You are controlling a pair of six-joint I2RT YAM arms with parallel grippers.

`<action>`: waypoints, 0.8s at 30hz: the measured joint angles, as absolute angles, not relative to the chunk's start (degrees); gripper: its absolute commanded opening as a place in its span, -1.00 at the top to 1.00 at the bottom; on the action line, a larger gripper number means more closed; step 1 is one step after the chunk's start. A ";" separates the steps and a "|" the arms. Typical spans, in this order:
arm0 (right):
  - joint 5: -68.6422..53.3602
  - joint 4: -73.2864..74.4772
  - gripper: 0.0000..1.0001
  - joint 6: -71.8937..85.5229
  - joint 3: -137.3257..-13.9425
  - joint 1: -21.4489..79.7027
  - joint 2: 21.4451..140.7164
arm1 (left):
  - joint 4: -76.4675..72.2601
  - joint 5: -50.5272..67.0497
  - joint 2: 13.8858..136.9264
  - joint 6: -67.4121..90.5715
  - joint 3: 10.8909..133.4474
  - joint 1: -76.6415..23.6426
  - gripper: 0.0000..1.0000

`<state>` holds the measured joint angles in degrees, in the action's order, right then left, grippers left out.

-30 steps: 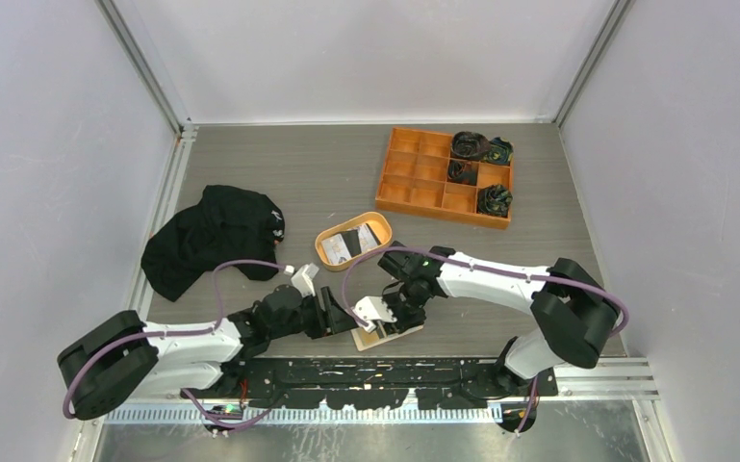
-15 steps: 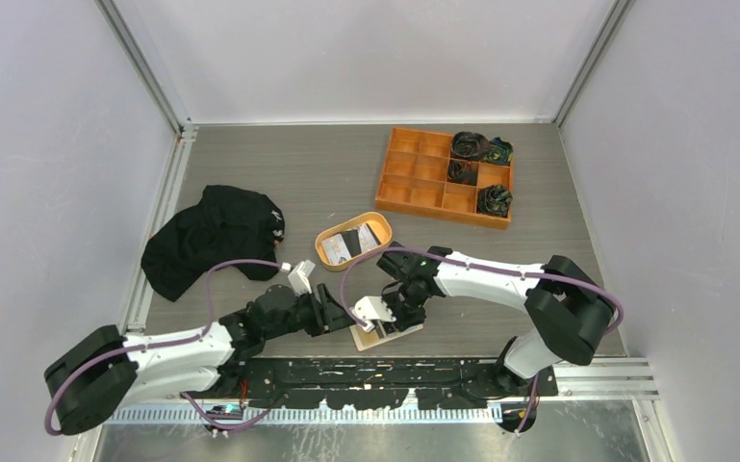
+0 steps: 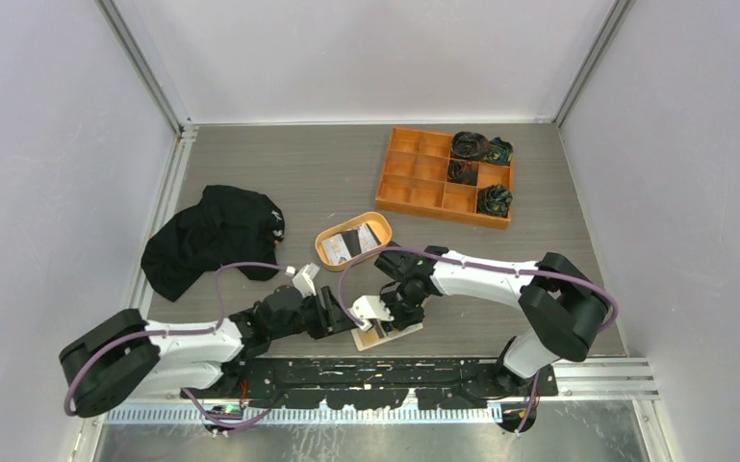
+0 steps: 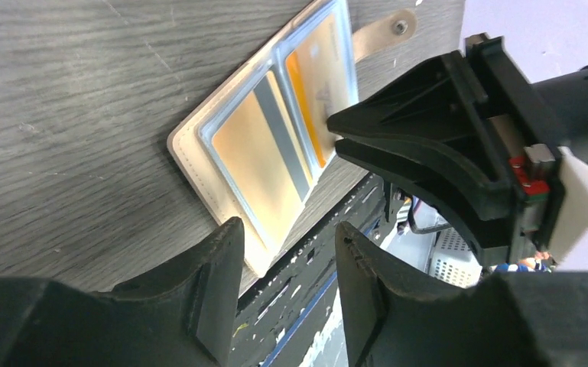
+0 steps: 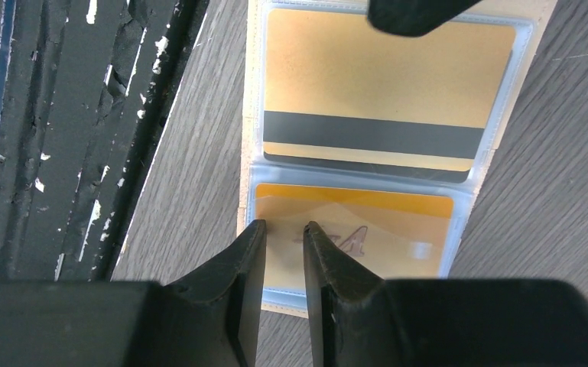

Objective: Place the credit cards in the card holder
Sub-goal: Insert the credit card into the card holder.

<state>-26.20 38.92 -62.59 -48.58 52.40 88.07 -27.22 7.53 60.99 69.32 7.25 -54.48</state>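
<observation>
The card holder (image 3: 390, 336) lies open and flat on the table (image 3: 279, 183), low in the middle of the top view, right by the black base plate (image 3: 385, 371). In the left wrist view the holder (image 4: 187, 160) sits tilted in the upper middle, its snap tab (image 4: 386, 30) pointing to the upper right. Its two clear sleeves each hold a card: a gold card (image 4: 264, 149) with a dark stripe in the lower-left sleeve, and an orange card (image 4: 317, 84) in the upper-right one. The right gripper (image 4: 335, 131) comes in from the right of that view, its tips at the edge of the orange card's sleeve. In the right wrist view the right gripper (image 5: 283, 233) has its fingers (image 5: 248, 267) a narrow gap apart over the left end of the orange card (image 5: 367, 229), with nothing visible between them; the gold card (image 5: 371, 99) fills the sleeve above. The left gripper (image 4: 287, 283) sits at the bottom of its own view, fingers well apart and empty, just beside the holder's lower corner. In the top view the left gripper (image 3: 342, 318) and right gripper (image 3: 383, 320) meet at the holder from either side. Above them an oval tray (image 3: 325, 252) holds a light card (image 3: 339, 248) and a dark card (image 3: 357, 238). A black cloth (image 3: 212, 241) lies at the left, and an orange box (image 3: 414, 178) at the upper right.
</observation>
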 measured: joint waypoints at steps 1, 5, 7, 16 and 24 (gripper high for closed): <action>-26.17 38.92 0.40 -62.54 -48.64 52.40 88.14 | -28.27 7.70 62.57 69.71 7.25 -54.63 0.01; -26.11 38.85 0.40 -62.35 -48.66 52.45 88.16 | -33.26 8.23 68.40 70.59 7.25 -55.44 -0.02; -26.06 38.83 0.41 -62.33 -48.66 52.45 88.14 | -35.48 8.36 70.91 71.05 7.27 -55.88 -0.03; -26.02 38.81 0.41 -62.15 -48.66 52.45 88.14 | -41.91 8.64 78.11 73.49 8.78 -56.64 -0.05; -26.00 38.83 0.41 -61.89 -48.71 52.45 88.14 | -43.40 8.51 78.48 74.35 8.99 -56.99 0.01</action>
<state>-26.00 38.83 -61.89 -48.71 52.45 88.14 -43.40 8.51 78.48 74.35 8.99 -56.99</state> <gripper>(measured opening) 0.297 0.499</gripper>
